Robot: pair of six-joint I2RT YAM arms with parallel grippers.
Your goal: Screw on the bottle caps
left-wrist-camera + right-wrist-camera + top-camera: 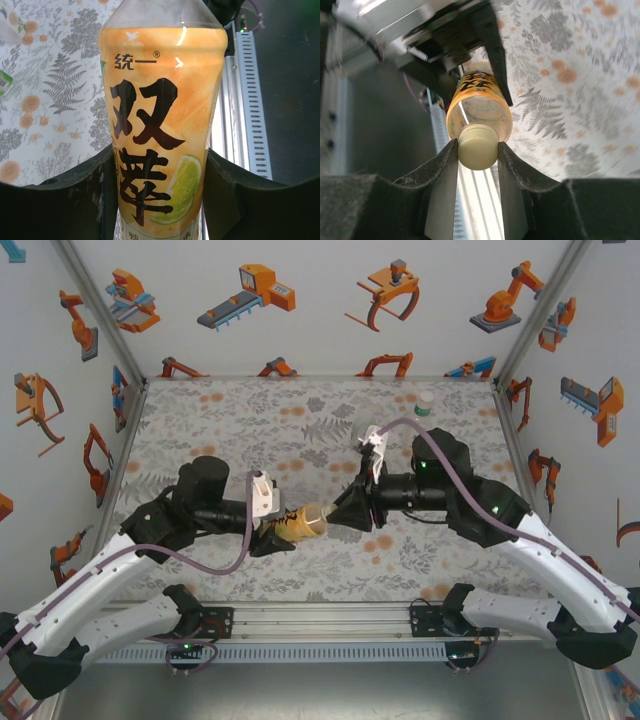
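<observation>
The amber-yellow bottle (305, 523) with a yellow label is held tilted above the table's middle, neck pointing up and to the right. My left gripper (278, 530) is shut on its body; in the left wrist view the label (160, 125) sits squeezed between both fingers of that gripper (160, 156). From the right, my right gripper (345, 515) meets the neck. In the right wrist view its fingers press both sides of the pale yellowish bottle cap (478, 150), which sits on the mouth of the bottle (479, 97). The right gripper (477, 145) is shut on that cap.
A small clear bottle with a green-white band (425, 403) stands upright at the back right of the patterned table (230, 420). A slotted metal rail (320, 625) runs along the near edge between the arm bases. Printed walls enclose the left, back and right sides.
</observation>
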